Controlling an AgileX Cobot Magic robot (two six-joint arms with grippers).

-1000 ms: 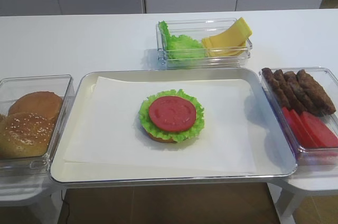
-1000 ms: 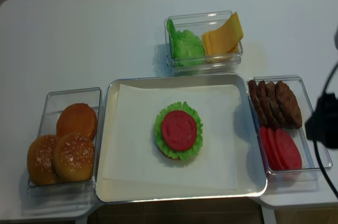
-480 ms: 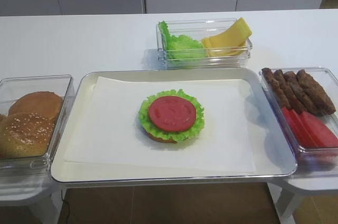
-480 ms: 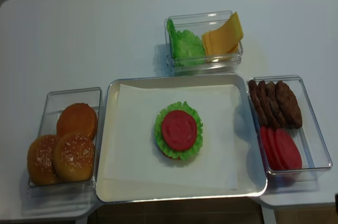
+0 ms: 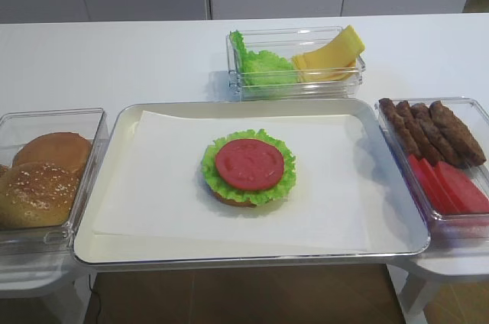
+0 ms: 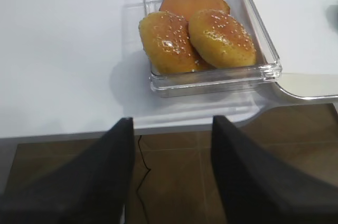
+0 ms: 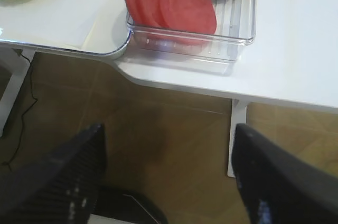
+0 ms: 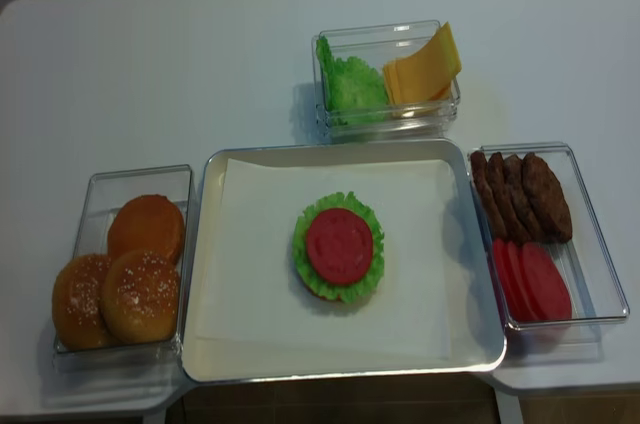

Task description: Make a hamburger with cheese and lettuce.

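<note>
Our right hand (image 7: 166, 182) hangs wide apart and empty out past the near bench edge; only the right wrist view shows it, above the brown floor (image 7: 174, 145), with the red slices (image 7: 171, 2) in a clear box beyond. Our left hand (image 6: 171, 176), seen only in the left wrist view, is likewise spread and empty, near the sesame buns (image 6: 198, 36). The high views add the hamburger (image 5: 247, 166) centred on the paper-lined tray (image 5: 107, 240), and lettuce (image 5: 263, 68) left of cheese (image 5: 330, 55) in the far box. Brown patties (image 5: 432, 131) lie at right.
</note>
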